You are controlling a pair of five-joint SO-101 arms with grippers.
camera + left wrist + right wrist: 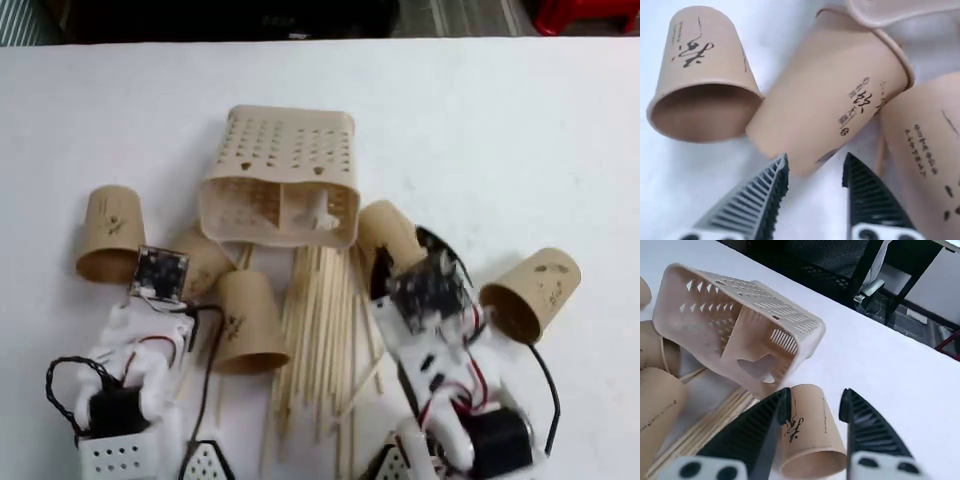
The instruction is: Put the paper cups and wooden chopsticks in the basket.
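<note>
The beige perforated basket [280,180] lies tipped on its side at mid table, its opening toward the arms. Five paper cups lie on their sides: far left [110,232], by the left arm [205,262], mid [245,320], by the right arm [388,232] and far right [530,290]. Wooden chopsticks [320,340] are fanned out below the basket. My left gripper [815,172] is open, its tips just short of a cup [835,100]. My right gripper [815,397] is open above another cup [812,435], close to the basket [735,325].
The left arm [140,340] and right arm [440,330] stand at the near edge, either side of the chopstick pile. The white table [520,130] is bare to the right of and behind the basket. Dark furniture stands past the far edge.
</note>
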